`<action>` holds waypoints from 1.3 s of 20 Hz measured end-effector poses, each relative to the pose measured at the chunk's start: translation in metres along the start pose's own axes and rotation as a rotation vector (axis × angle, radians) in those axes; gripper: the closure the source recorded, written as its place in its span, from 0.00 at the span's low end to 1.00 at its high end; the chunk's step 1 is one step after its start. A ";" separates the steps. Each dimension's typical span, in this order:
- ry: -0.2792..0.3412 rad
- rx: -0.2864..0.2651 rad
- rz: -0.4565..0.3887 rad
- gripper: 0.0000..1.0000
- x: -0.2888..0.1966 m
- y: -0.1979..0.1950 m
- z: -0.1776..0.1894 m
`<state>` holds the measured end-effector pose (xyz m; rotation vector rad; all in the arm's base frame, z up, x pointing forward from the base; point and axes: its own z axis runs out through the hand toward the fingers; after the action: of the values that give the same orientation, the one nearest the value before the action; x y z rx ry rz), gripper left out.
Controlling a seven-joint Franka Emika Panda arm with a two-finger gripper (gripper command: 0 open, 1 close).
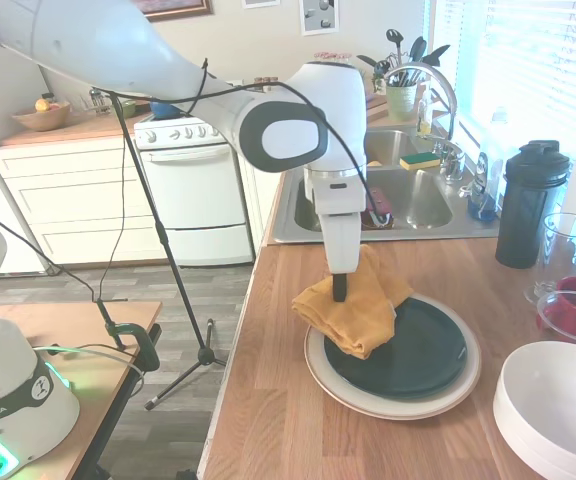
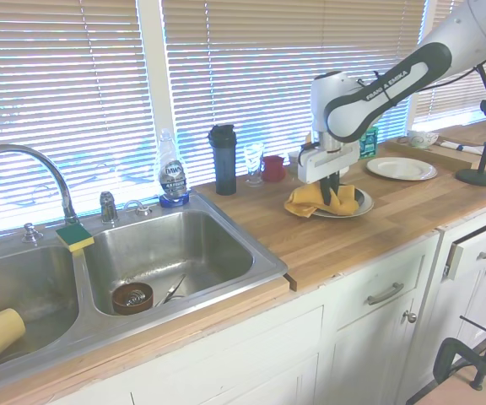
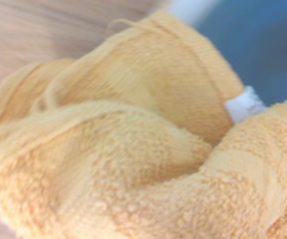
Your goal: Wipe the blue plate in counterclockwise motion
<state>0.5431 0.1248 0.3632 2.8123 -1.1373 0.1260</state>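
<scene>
Right now claw [image 1: 340, 290] clenched on yellow cloth [image 1: 353, 308], pressing it on blue plate [image 1: 413, 350]; that sits stacked in beige plate [image 1: 368, 400] on worktop [image 1: 278, 400].

White rounded arm [image 1: 298, 110] with dark grey joint bands and black cables.

White arm bent at elbow, wrist vertical, claw [image 1: 339, 290] pointing straight down, fingers closed on cloth [image 1: 353, 305]
</scene>
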 end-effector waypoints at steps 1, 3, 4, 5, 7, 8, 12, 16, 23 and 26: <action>-0.003 0.005 0.008 1.00 0.003 0.009 0.002; -0.019 0.013 0.021 1.00 0.014 0.026 0.007; -0.030 0.016 0.029 1.00 0.020 0.033 0.010; -0.042 0.020 0.036 1.00 0.029 0.039 0.013; -0.066 0.030 0.051 1.00 0.045 0.052 0.017; -0.076 0.035 0.058 1.00 0.054 0.057 0.019; -0.088 0.036 0.067 1.00 0.074 0.059 0.014; -0.079 0.046 0.052 1.00 0.075 0.048 -0.005; -0.043 0.067 0.003 1.00 0.051 0.024 -0.078; -0.022 0.071 -0.015 1.00 0.031 0.006 -0.115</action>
<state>0.5569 0.1142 0.4812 2.8910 -1.1379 0.1367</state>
